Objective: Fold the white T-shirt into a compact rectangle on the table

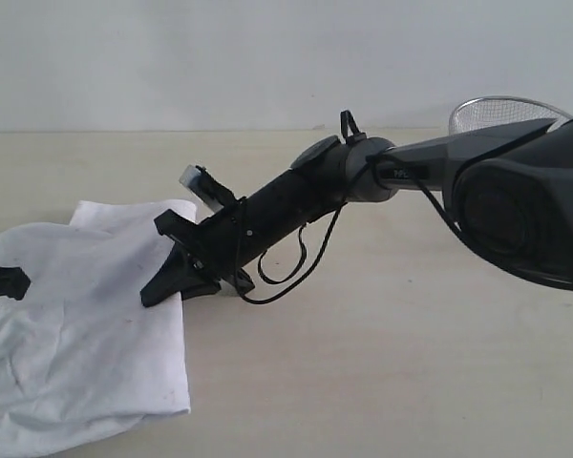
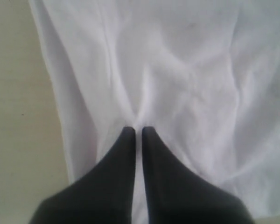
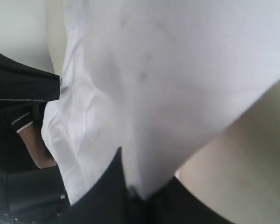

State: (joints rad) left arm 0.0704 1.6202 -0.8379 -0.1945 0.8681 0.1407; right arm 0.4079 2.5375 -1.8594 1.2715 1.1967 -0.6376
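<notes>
The white T-shirt (image 1: 76, 334) lies crumpled on the left part of the pale beige table (image 1: 382, 363), plain white side up, with no red lettering in sight. My right gripper (image 1: 153, 294) has reached across the middle to the shirt's right edge. In the right wrist view that gripper (image 3: 140, 191) is shut on a hem of the shirt (image 3: 154, 70), which runs down between the fingers. At the shirt's left edge my left gripper (image 1: 14, 282) is partly cut off. Seen from its wrist, it (image 2: 137, 129) is shut on the shirt (image 2: 177, 70), creases converging at its tips.
A silver wire-mesh basket (image 1: 501, 113) stands at the back right, behind the right arm's dark housing (image 1: 530, 215). Bare table (image 3: 252, 163) stretches right of the shirt and along its left side (image 2: 14, 116). Dark equipment (image 3: 18, 93) shows at the right wrist view's edge.
</notes>
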